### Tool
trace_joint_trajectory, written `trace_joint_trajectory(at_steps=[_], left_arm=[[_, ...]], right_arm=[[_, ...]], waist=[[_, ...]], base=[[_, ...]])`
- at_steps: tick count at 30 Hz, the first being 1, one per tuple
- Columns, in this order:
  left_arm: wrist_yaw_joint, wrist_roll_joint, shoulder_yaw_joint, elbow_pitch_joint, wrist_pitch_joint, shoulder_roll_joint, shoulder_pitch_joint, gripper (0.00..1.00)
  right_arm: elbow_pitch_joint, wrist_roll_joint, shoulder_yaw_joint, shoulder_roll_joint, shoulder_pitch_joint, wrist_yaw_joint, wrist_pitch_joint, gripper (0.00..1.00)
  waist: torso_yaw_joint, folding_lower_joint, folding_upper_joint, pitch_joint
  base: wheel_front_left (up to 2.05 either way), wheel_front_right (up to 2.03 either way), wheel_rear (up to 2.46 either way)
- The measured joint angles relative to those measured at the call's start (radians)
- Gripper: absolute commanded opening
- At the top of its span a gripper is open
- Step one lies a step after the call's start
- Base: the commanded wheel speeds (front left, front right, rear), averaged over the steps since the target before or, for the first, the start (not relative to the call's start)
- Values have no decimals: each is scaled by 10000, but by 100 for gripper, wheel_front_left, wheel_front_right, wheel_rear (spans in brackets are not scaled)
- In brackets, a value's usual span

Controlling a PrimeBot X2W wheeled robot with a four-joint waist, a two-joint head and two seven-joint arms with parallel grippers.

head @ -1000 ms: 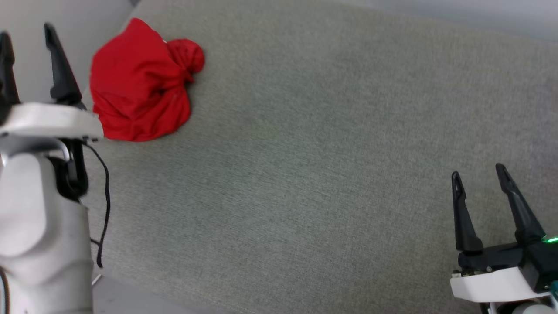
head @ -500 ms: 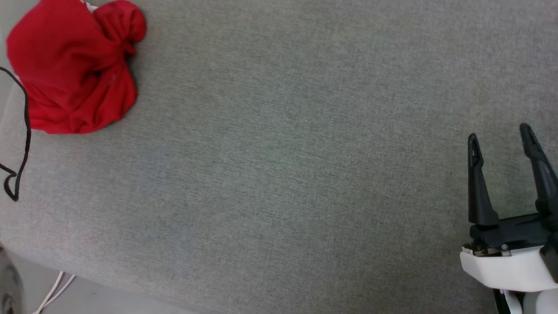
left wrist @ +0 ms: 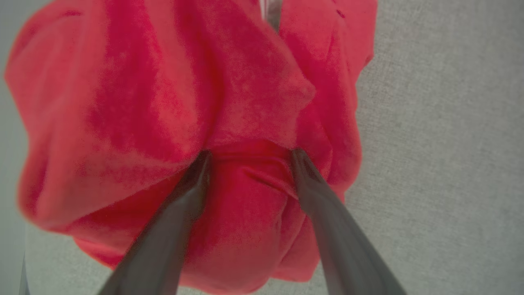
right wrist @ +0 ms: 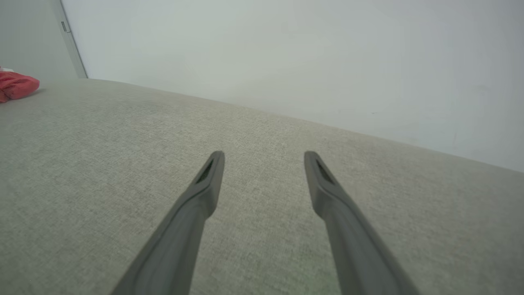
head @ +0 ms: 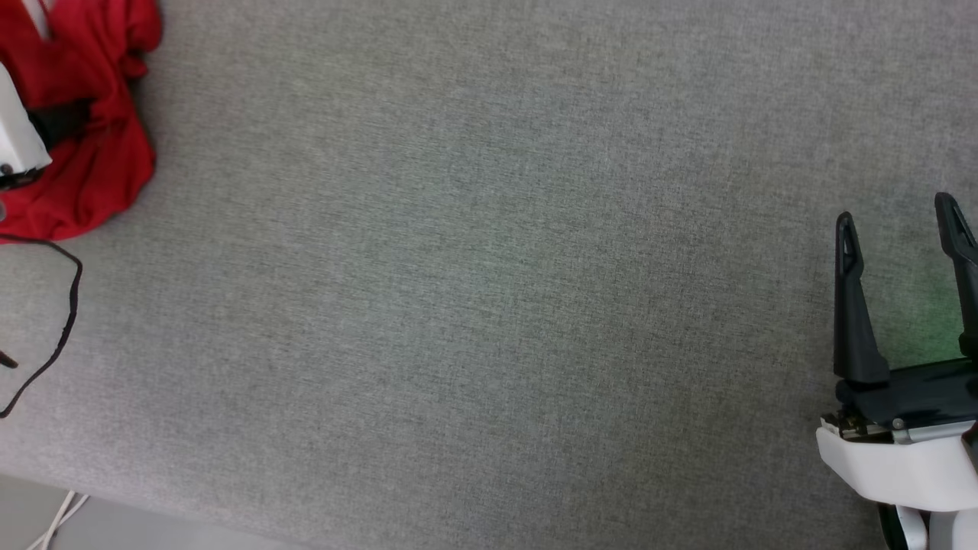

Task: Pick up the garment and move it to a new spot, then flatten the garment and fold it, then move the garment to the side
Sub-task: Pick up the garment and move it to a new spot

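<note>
The garment [head: 84,153] is a crumpled red heap at the far left of the grey fabric surface [head: 489,305], with a sliver of white at its top. In the left wrist view my left gripper [left wrist: 250,155] stands open, both fingertips pressed into the garment [left wrist: 123,102] with a bulge of red cloth between them. Its white housing [head: 15,145] lies over the heap at the head view's left edge. My right gripper [head: 895,214] hovers open and empty at the lower right, far from the cloth. The right gripper [right wrist: 264,155] points along the bare surface, with the garment [right wrist: 16,86] small at the far left.
A black cable [head: 69,305] loops over the surface below the garment. A thin white cable [head: 57,519] lies on the floor past the surface's front edge at the bottom left. A pale wall [right wrist: 286,61] rises behind the far edge.
The head camera has swung, so the garment has slid to the picture's left edge. My left gripper, earlier raised beside the heap, now has its fingers in the cloth. The right gripper stays open.
</note>
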Motion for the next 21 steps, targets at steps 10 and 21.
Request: trace_joint_trajectory(at_steps=[10,21], left_arm=[[13,-462,-1369,38,270,282,19,59],[2,-980,-2654,-426,-652,825,-291,0]], right_arm=[[-2,-115,86,0,-163,0,0,100],[495,261,259,0,-201,0,0,100]], waist=[[-97,-1,0,472],[-55,-1,0,-553]], base=[[0,0,0],[0,0,0]])
